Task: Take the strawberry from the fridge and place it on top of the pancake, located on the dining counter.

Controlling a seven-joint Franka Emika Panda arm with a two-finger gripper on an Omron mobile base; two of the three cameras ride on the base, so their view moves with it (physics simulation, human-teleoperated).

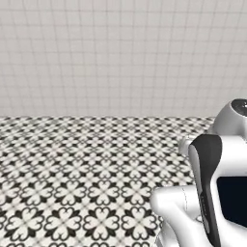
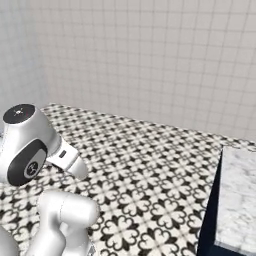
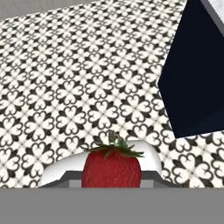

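Strawberry [image 3: 111, 168] over patterned floor [image 3: 65, 87] near dining counter [image 2: 240, 200].

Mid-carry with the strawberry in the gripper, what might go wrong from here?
1. The strawberry is small in the gripper; a jolt over the patterned floor might shake it loose.
2. The dining counter corner sits close on the right; a wide arm swing might clip it.

Open patterned floor [image 1: 87, 183] is lying free ahead and to the left — nothing is standing on it. On the right, the dining counter [image 2: 239, 195] is blocking the way — far behind, the tiled wall [image 1: 120, 53] is closing the room.
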